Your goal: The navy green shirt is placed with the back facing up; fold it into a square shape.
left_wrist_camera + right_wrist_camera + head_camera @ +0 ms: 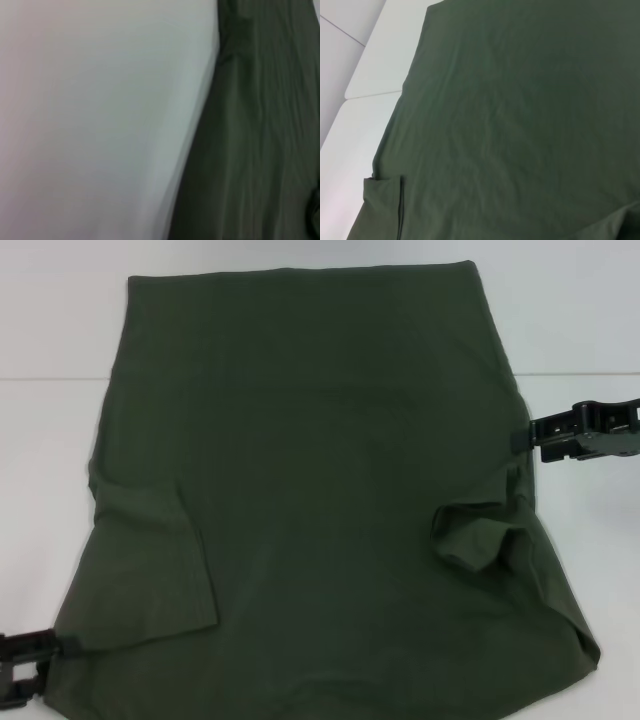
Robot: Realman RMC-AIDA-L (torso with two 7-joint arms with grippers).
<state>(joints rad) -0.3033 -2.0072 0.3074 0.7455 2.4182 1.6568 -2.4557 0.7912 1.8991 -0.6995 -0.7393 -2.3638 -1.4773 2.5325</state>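
navy green shirt (pixel 330 490) flat on worktop (pixel 60 330), sleeves tucked inward for squaring | left end effector (pixel 45 652) at near-left corner, right end effector (pixel 535 435) touching far-right edge | finger state: cannot tell

Left gripper (pixel 62 647): low at near-left corner of head view, arm mostly out of frame, fingertip pointing inward. Right gripper (pixel 520 434): far right at mid-height, wrist level, reaching inward. Both finger states unreadable.

The head view looks forward and down over the whole navy green cotton shirt (pixel 320 490) on the white worktop (pixel 50 330). Both wrist views sit close above that shirt's cloth and edges.
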